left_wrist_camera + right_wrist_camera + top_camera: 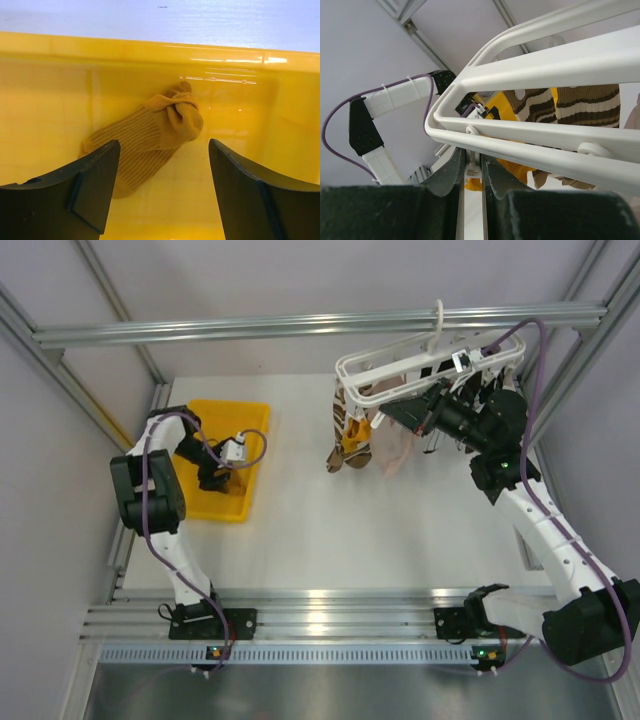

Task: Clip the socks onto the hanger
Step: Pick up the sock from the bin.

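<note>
Seen from above, a white desk (300,530) is shown, with two robot arms mounted along the bottom edge of the frame. A yellow tray (230,405) is placed at the left of the frame, and the left end effector (215,478) is positioned inside it. In the left wrist view its two dark fingers (85,185) are spread wide, with nothing gripped. A mustard sock (150,137) is seen lying crumpled on the tray floor at the centre of that frame, just beyond the fingertips and in line with the gap between them. Whether it is touched cannot be told.

A white hanger (400,360) is hung by its hook from a metal bar (250,328) that runs across the top of the overhead frame. The hanger is found at the upper right. Several socks are already clipped beneath it: a striped sock (343,415) in brown and cream, a hung mustard sock (357,448) just below that, and a pink sock (400,452) to the right of both. All three are suspended above the desk, well apart from the tray.

The right end effector (428,418) is held at the underside of the hanger, at the upper right of the overhead frame. In the right wrist view its fingers are drawn narrow, almost together, and a small white clip (471,169) is pinched between them, just under the hanger's lower rail. Striped fabric is seen through the hanger's bars at the upper right of that view, with yellow below it
</note>
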Controlling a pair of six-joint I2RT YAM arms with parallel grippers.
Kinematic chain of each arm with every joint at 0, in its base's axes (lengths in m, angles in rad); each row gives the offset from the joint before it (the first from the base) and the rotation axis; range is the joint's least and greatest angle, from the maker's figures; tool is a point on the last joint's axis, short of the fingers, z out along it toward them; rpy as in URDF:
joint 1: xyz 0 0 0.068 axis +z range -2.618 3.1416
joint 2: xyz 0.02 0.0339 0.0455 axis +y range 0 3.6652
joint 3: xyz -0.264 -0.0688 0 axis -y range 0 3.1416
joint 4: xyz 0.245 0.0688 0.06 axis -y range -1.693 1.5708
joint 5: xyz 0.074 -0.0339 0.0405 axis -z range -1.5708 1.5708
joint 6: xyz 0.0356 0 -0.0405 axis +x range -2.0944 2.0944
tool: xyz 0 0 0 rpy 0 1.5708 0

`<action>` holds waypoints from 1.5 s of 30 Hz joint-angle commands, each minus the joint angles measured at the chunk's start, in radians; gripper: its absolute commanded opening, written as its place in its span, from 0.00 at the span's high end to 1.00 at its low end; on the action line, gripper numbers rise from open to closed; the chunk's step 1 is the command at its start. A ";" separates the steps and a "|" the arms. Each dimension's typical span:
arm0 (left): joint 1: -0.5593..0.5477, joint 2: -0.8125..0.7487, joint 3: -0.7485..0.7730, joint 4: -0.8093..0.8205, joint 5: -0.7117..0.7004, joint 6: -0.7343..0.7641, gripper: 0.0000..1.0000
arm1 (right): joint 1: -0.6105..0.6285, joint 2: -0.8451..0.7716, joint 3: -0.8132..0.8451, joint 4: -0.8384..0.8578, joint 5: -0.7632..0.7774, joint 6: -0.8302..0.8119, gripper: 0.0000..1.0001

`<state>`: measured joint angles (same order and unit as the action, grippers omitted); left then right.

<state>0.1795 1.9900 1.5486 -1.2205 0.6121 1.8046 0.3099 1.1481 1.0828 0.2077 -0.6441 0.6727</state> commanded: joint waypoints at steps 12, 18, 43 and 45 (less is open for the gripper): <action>-0.015 0.041 -0.117 0.145 -0.104 0.003 0.76 | -0.002 -0.002 0.054 -0.010 -0.011 -0.024 1.00; 0.015 -0.083 -0.136 0.093 -0.005 -0.040 1.00 | -0.003 -0.010 0.054 -0.010 -0.006 -0.027 1.00; -0.657 -1.059 -0.562 1.052 0.119 -1.585 1.00 | 0.012 -0.004 0.051 0.038 0.038 0.027 1.00; -0.744 -1.012 -0.501 1.043 -0.035 -1.651 1.00 | 0.014 -0.005 0.051 0.033 0.041 0.028 1.00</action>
<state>-0.4721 0.9539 0.9974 -0.5312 0.8642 0.5106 0.3119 1.1481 1.0832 0.1936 -0.6209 0.6918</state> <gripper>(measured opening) 0.049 0.102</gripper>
